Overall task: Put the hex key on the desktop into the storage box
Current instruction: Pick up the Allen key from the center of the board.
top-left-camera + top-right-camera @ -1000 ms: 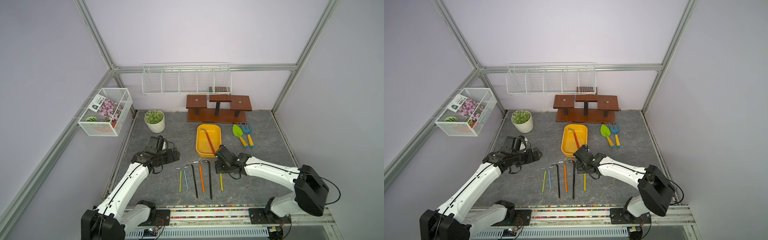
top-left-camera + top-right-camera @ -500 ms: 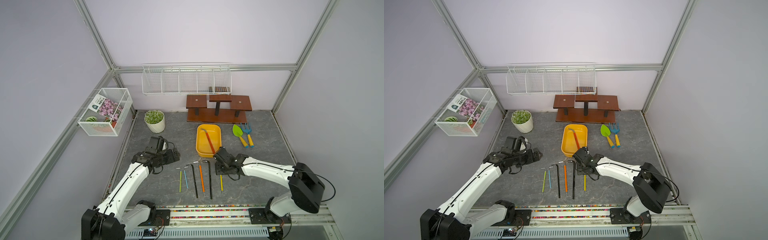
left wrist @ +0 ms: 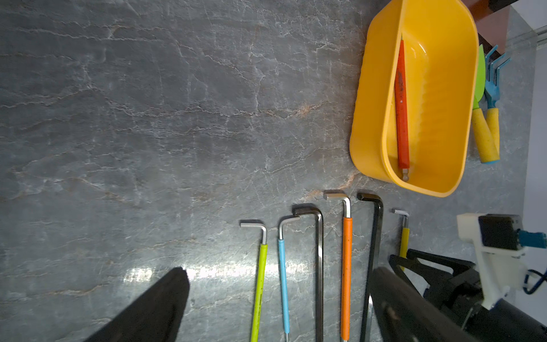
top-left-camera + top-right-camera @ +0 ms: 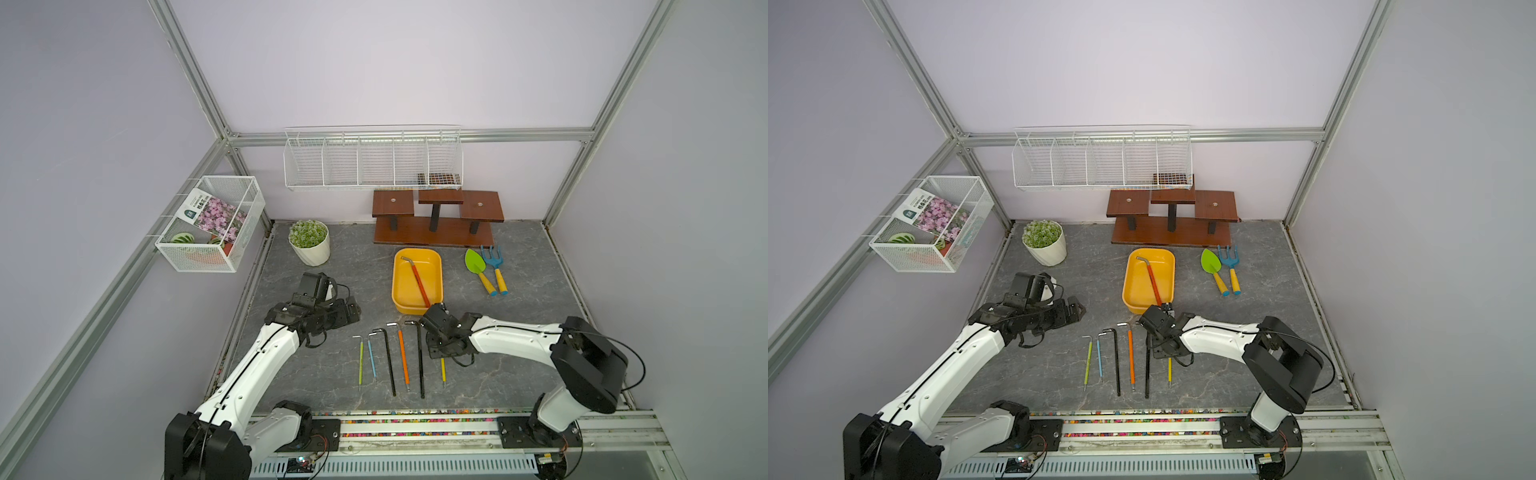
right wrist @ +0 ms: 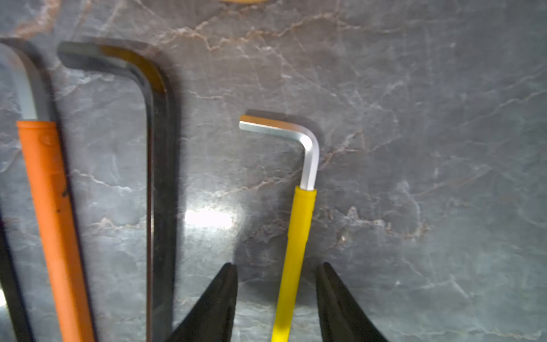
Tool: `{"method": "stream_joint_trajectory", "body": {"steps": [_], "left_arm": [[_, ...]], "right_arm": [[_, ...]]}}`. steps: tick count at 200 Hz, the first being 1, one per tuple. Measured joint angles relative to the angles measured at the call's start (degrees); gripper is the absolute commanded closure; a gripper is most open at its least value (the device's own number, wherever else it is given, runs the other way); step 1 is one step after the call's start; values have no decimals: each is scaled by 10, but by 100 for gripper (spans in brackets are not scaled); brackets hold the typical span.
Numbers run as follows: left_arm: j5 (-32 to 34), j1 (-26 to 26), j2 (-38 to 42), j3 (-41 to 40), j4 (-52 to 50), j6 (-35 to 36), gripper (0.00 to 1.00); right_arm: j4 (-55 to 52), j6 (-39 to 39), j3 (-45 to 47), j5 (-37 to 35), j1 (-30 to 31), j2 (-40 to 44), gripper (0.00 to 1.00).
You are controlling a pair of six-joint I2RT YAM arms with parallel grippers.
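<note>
Yellow-sleeved small steel hex key point(image 5: 297, 234) lying flat on the dark grey marbled desktop point(image 4: 332, 266), last in the row of keys toward the right edge, just short of the near wall of the shallow yellow plastic storage box point(image 4: 436, 266). Judged light, rigid, thin; bare steel bend likely slippery, plastic sleeve grippier. Best taken mid-sleeve, across the shaft. Low profile on the stone: fingertips must reach right down to the surface or slide over it.

Right gripper point(image 5: 276, 299) straddling the yellow sleeve, jaws apart, a gap showing on each side of the shaft, nothing clamped yet. Left gripper point(image 3: 278, 299) parked over the row toward the left edge, jaws spread wide, holding nothing.

Neighbours: long black steel hex key point(image 5: 161, 189) just beside the inner fingertip, then orange-sleeved hex key point(image 5: 48, 207); further black, blue-sleeved and green-sleeved keys beyond. Risk of nudging the black key when closing. Red-sleeved hex key point(image 4: 419, 282) already lying diagonally in the box; room left beside it. Green plastic trowel point(image 4: 478, 270) and blue plastic hand rake point(image 4: 495, 266) lie right of the box, clear of the path. White potted succulent point(image 4: 309, 243) and brown wooden stepped stand point(image 4: 434, 224) along the back edge, well apart.
</note>
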State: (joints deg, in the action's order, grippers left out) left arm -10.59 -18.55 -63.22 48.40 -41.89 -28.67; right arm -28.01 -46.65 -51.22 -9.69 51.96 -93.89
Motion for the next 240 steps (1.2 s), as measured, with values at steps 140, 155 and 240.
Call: {"method": "stream_joint_trajectory", "body": {"steps": [140, 155, 240], "left_arm": [[-5, 0, 0, 0, 0, 0, 0], [-8, 0, 0, 0, 0, 0, 0], [-13, 0, 6, 0, 2, 0, 0]], "right_arm": [[8, -13, 26, -6, 2, 52, 90], [1, -11, 26, -6, 2, 68, 91], [-58, -5, -7, -23, 2, 127, 93]]}}
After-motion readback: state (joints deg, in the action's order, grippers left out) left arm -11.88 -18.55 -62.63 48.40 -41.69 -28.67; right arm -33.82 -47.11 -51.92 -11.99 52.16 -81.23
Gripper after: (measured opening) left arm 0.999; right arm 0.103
